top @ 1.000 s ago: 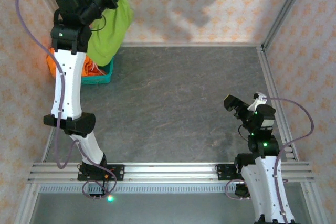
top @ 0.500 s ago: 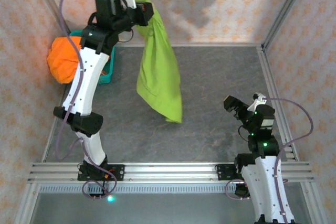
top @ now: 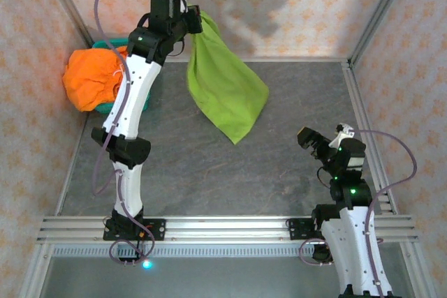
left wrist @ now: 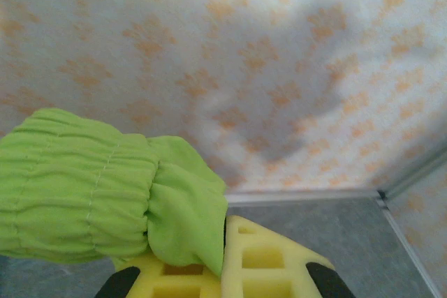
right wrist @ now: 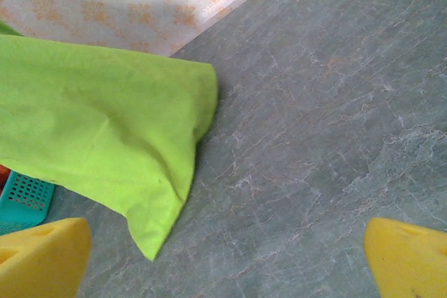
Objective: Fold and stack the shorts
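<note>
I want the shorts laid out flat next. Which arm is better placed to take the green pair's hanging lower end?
Probably the right. The left gripper is shut on the waistband of the green shorts, holding them up. The right gripper sits low with jaws open and empty, facing the dangling hem.

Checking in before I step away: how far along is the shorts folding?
Nothing is folded or stacked yet. In hand: the left gripper holds the green shorts by the waistband, hanging over the table. Left: folding them, then the orange shorts piled in the basket.

lime green shorts [right wrist: 105,123], grey table [right wrist: 314,137], teal basket corner [right wrist: 24,197]
</note>
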Controlling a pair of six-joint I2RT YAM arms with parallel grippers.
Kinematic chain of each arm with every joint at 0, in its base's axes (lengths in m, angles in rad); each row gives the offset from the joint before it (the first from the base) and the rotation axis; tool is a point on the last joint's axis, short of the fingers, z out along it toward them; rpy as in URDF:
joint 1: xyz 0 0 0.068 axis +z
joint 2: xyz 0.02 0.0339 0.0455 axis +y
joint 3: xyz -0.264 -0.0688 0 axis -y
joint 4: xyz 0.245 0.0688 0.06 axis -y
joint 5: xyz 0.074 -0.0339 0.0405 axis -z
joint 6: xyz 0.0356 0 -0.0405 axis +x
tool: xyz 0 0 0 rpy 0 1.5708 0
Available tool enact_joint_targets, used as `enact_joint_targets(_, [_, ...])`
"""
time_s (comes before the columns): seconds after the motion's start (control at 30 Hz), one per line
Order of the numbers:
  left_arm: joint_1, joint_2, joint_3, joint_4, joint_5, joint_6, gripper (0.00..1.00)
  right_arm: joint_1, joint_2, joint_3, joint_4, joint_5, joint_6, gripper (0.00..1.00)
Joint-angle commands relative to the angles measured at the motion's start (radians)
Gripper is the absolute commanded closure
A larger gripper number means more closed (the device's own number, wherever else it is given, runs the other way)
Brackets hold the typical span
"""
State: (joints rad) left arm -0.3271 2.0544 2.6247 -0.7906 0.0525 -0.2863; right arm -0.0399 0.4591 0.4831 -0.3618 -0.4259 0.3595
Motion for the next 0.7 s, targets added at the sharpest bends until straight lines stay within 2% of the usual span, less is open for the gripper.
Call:
enact_joint_targets(0.0, [-0.065,-0.085,0.047,0.023,-0.193,0.064,1.00,0.005,-0.003,0.032,-0.003,0.010,0.011,0.00])
enact_joint_targets(0.13, [-0.194,-0.085,0.013,0.021,-0.372,0.198,1.00,0.005,0.003,0.033,-0.004,0.016,0.017,0.00])
enact_joint_targets(0.2, [-0.244,-0.072,-0.022,0.025,-0.416,0.211,1.00,0.005,0.004,0.032,-0.015,0.030,0.019,0.00])
enact_joint_targets(0.3, [-0.306,-0.033,-0.076,0.034,-0.413,0.179,0.98,0.004,0.004,0.034,-0.041,0.061,0.020,0.00])
enact_joint_targets(0.33, [-0.327,-0.011,-0.087,0.039,-0.390,0.163,0.86,0.005,0.004,0.035,-0.053,0.076,0.021,0.00])
enact_joint_targets(0.37, [-0.343,0.013,-0.088,0.042,-0.364,0.150,0.71,0.006,0.003,0.035,-0.063,0.089,0.021,0.00])
enact_joint_targets(0.43, [-0.363,0.074,-0.070,0.048,-0.213,0.119,0.53,0.005,0.004,0.039,-0.086,0.118,0.027,0.00])
enact_joint_targets(0.53, [-0.363,0.158,0.019,0.024,0.004,0.032,0.32,0.005,0.004,0.049,-0.105,0.118,0.027,0.00])
enact_joint_targets(0.6, [-0.363,0.161,0.060,0.004,0.061,0.019,0.21,0.006,0.003,0.059,-0.117,0.104,0.026,0.00])
enact_joint_targets(0.67, [-0.363,0.116,0.034,-0.024,0.066,0.033,0.15,0.005,0.003,0.066,-0.126,0.082,0.022,0.00])
